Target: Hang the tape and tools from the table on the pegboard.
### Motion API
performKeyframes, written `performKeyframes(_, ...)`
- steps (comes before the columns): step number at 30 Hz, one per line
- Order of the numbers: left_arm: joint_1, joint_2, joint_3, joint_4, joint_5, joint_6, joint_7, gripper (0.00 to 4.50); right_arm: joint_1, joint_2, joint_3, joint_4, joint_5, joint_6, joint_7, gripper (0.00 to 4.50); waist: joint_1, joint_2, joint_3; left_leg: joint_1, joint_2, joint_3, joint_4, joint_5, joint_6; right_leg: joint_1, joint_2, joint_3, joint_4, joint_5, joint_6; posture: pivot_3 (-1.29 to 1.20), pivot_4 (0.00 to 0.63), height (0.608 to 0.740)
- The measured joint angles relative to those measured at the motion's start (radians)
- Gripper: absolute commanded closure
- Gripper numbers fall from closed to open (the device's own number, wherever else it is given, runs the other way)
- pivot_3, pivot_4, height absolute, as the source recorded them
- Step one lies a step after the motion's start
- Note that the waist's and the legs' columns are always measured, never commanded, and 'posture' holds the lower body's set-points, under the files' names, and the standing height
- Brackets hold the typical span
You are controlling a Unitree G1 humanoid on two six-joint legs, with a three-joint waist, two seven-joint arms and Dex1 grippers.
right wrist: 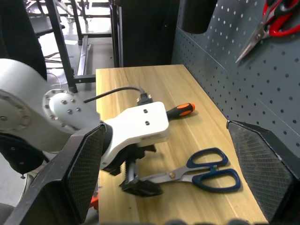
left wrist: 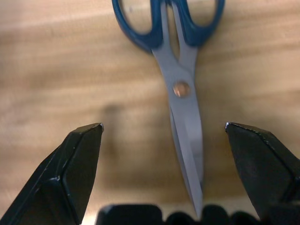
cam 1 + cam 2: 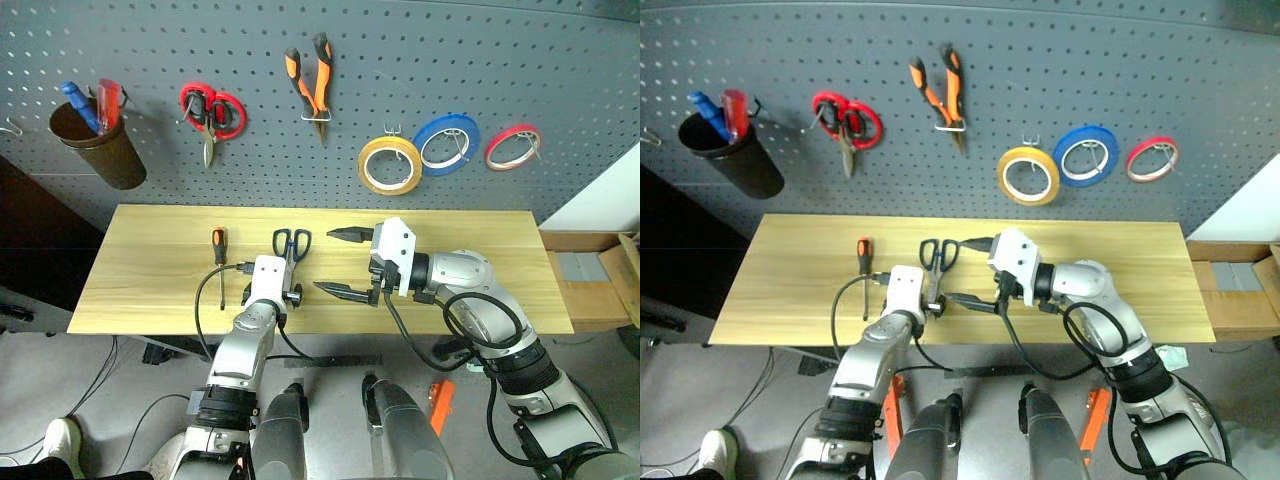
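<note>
No writing is readable; the left gripper (image 2: 164,133), spread wide, straddles the scissors (image 2: 180,89) on the table (image 3: 150,270), and the right gripper (image 3: 345,264) hangs spread and empty.

Scissors (image 3: 937,258) and screwdriver (image 3: 865,258) lie on the table (image 3: 780,290); pliers (image 3: 940,90) hang above.

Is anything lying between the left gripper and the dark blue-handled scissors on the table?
Nothing visible. The open left gripper straddles the blades of the dark blue-handled scissors, which lie flat on the light wood-grain table. The small orange-and-black screwdriver lies off to one side, clear of them.
</note>
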Motion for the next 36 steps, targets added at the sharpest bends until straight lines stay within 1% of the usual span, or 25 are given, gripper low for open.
performKeyframes(7,-0.055,0.002,0.006,0.069,-0.001,-0.018,-0.022,0.0,0.013,-0.033,0.03,-0.046,-0.001,0.002,0.042,0.05,-0.01,0.0,0.0,0.0,0.0,0.0,0.0,0.0,0.0,0.0,0.0,0.0,0.0,0.0,0.0,-0.11,0.373,0.74)
performKeyframes(9,-0.058,0.007,0.007,0.07,-0.002,-0.014,-0.032,0.37,0.012,-0.033,0.03,-0.046,-0.001,0.001,0.042,0.0,-0.011,0.0,0.0,0.0,0.0,0.0,0.0,0.0,0.0,0.0,0.0,0.0,0.0,0.0,0.0,-0.11,0.374,0.74)
performKeyframes(11,-0.058,0.008,0.008,0.071,-0.006,-0.012,-0.044,0.88,0.012,-0.033,0.03,-0.044,-0.002,-0.001,0.042,0.0,-0.011,0.0,0.0,0.0,0.0,0.0,0.0,0.0,0.0,0.0,0.0,0.0,0.0,0.0,0.0,-0.11,0.374,0.74)
performKeyframes(12,-0.058,0.008,0.008,0.071,-0.007,-0.011,-0.049,1.33,0.012,-0.033,0.03,-0.044,-0.002,-0.003,0.042,0.0,-0.011,0.0,0.0,0.0,0.0,0.0,0.0,0.0,0.0,0.0,0.0,0.0,0.0,0.0,0.0,-0.11,0.374,0.74)
performKeyframes(13,-0.058,0.008,0.008,0.071,-0.007,-0.011,-0.049,1.58,0.012,-0.033,0.03,-0.044,-0.002,-0.003,0.042,0.0,-0.012,0.0,0.001,0.0,0.0,0.0,0.0,0.0,0.0,0.0,0.0,0.0,0.0,0.0,0.0,-0.11,0.374,0.74)
performKeyframes(15,-0.058,0.008,0.008,0.07,-0.007,-0.008,-0.049,2.22,0.012,-0.033,0.029,-0.039,-0.002,-0.012,0.041,0.0,-0.012,0.0,0.001,0.0,0.0,0.0,0.0,0.0,0.0,0.0,0.0,0.0,0.0,0.0,0.0,-0.11,0.375,0.74)
performKeyframes(18,-0.057,0.008,0.008,0.07,-0.007,-0.005,-0.049,3.24,0.01,-0.032,0.029,-0.025,-0.003,-0.022,0.04,0.0,-0.013,0.0,0.001,0.0,0.0,0.0,0.0,0.0,0.0,0.0,0.0,0.0,0.0,0.0,0.0,-0.1,0.372,0.74)
performKeyframes(19,-0.057,0.009,0.009,0.07,-0.006,-0.004,-0.048,3.65,0.01,-0.032,0.029,-0.021,-0.004,-0.025,0.04,0.0,-0.013,0.0,0.001,0.0,0.0,0.0,0.0,0.0,0.0,0.0,0.0,0.0,0.0,0.0,0.0,-0.1,0.371,0.74)
performKeyframes(20,-0.058,0.011,0.011,0.069,-0.006,-0.004,-0.05,3.9,0.009,-0.032,0.029,-0.019,-0.004,-0.026,0.04,0.0,-0.013,0.0,0.001,0.0,0.0,0.0,0.0,0.0,0.0,0.0,0.0,0.0,0.0,0.0,0.0,-0.1,0.37,0.74)
performKeyframes(21,-0.057,0.012,0.014,0.069,-0.007,-0.003,-0.049,4.0,0.006,-0.03,0.029,-0.011,-0.006,-0.033,0.04,0.0,-0.013,0.0,0.001,0.0,0.0,0.0,0.0,0.0,0.0,0.0,0.0,0.0,0.0,0.0,0.0,-0.1,0.37,0.74)
performKeyframes(25,-0.058,0.015,0.023,0.069,-0.006,-0.002,-0.048,4.0,-0.004,-0.025,0.028,0.008,-0.013,-0.046,0.038,0.0,-0.013,0.0,0.001,0.0,0.0,0.0,0.0,0.0,0.0,0.0,0.0,0.0,0.0,0.0,0.0,-0.09,0.363,0.74)
performKeyframes(30,-0.041,0.015,0.035,0.048,-0.006,0.003,-0.045,4.0,-0.016,0.009,0.013,0.022,-0.006,-0.039,0.013,0.0,-0.013,0.0,0.001,0.0,0.0,0.0,-0.001,0.0,0.0,0.0,0.0,0.0,0.0,0.0,0.0,-0.08,0.353,0.74)
performKeyframes(33,0.022,0.018,0.027,-0.036,0.008,0.0,-0.046,4.0,-0.023,0.03,-0.017,0.021,0.021,-0.015,-0.005,0.0,-0.012,0.0,0.001,0.0,0.0,-0.001,-0.002,0.0,0.0,0.0,-0.001,0.0,-0.001,0.0,0.0,-0.07,0.348,0.74)
performKeyframes(36,0.107,0.023,0.016,-0.171,0.028,-0.02,-0.035,4.0,-0.027,0.058,-0.048,-0.009,0.073,0.02,-0.014,0.0,-0.01,0.0,0.001,0.0,0.001,-0.002,-0.002,0.0,0.0,-0.001,-0.003,0.001,-0.001,0.0,0.0,-0.07,0.339,0.74)
